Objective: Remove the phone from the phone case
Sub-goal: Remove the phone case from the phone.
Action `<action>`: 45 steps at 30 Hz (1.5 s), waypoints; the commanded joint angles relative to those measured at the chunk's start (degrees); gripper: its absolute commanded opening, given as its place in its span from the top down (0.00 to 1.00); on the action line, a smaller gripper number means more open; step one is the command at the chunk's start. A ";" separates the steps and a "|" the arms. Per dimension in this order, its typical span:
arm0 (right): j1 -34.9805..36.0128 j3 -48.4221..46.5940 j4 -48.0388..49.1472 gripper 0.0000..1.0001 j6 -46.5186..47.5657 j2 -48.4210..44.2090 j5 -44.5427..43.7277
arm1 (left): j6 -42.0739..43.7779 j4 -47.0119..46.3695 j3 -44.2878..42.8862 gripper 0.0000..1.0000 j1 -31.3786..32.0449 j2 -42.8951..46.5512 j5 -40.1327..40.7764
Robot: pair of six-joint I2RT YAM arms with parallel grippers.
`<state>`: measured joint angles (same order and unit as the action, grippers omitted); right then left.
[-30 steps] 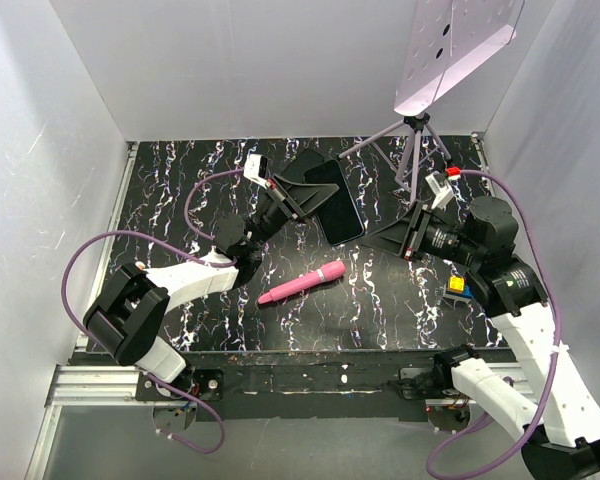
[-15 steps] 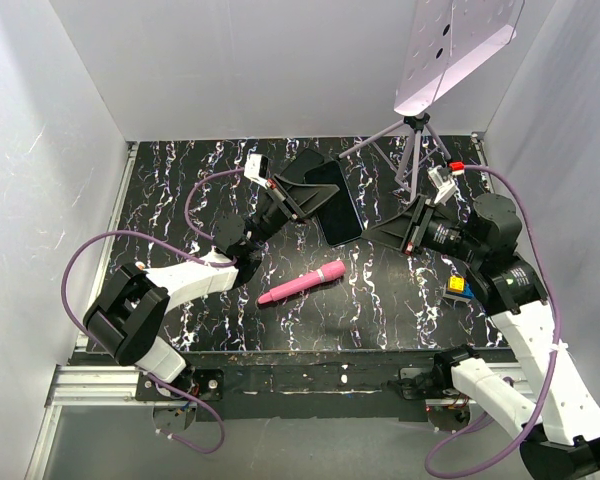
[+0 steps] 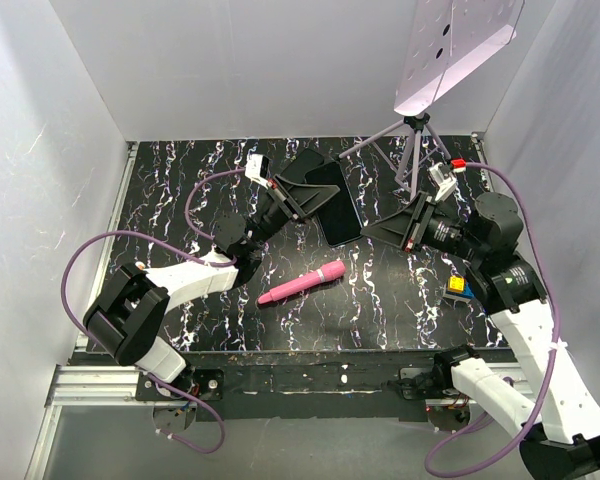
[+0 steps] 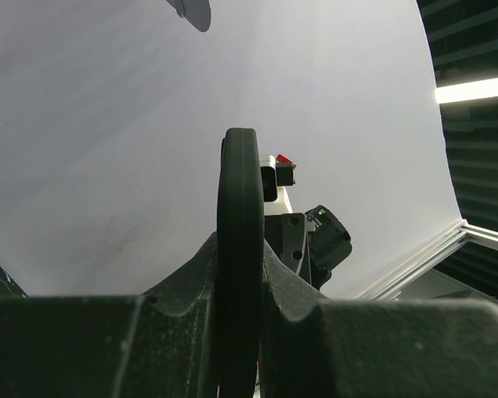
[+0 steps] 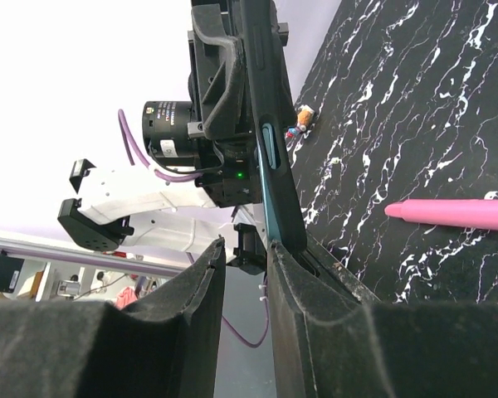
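Note:
The black phone in its dark case (image 3: 332,203) is held up off the table, tilted, by my left gripper (image 3: 302,200), which is shut on its left edge. In the left wrist view the case (image 4: 239,199) stands edge-on between the two fingers of that gripper (image 4: 239,278). My right gripper (image 3: 382,232) is at the phone's lower right corner. In the right wrist view its jaws (image 5: 247,259) are open with a narrow gap. The phone's teal-edged end (image 5: 270,157) lies against the outer side of the right finger (image 5: 307,282), not between the fingers.
A pink pen (image 3: 302,283) lies on the black marbled table (image 3: 180,190), below the phone; it also shows in the right wrist view (image 5: 452,214). A tripod (image 3: 412,150) with a white panel stands at the back right. A small yellow and blue object (image 3: 458,286) sits by the right arm.
My right gripper has moved a little up at the phone's lower right corner. The left gripper and the phone have stayed put.

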<state>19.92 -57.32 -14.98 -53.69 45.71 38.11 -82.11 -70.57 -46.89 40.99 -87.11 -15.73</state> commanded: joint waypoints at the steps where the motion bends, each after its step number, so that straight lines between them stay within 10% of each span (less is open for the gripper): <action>1: -0.24 0.80 5.75 0.67 -0.89 0.95 1.10 | -0.60 -2.82 -2.41 1.00 -0.21 3.00 0.17; 23: -0.15 5.82 14.00 0.59 -1.32 7.19 2.67 | -5.96 -5.73 -6.45 1.00 6.81 -2.79 -2.37; 27: -0.15 5.47 16.74 0.73 -3.43 7.72 4.43 | -3.51 -0.12 -6.98 1.00 7.44 -3.25 -8.08; 29: -0.24 5.73 16.74 0.98 -4.48 7.55 5.48 | 0.70 5.85 -5.67 0.80 6.82 -0.79 -9.32; 32: -1.11 7.57 18.40 0.99 -9.22 5.97 6.45 | 11.31 16.56 -2.77 0.45 5.59 5.70 -8.54; 35: -2.78 10.03 24.11 0.99 -17.38 4.21 7.86 | 22.21 29.56 -1.71 0.30 5.06 12.64 -7.57; 45: -7.79 13.02 34.93 0.99 -33.49 2.10 9.18 | 27.62 29.98 4.88 0.44 5.33 19.44 -10.72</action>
<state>13.26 -44.91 9.23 -79.22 48.40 47.77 -56.60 -38.44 -44.49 46.11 -68.16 -23.18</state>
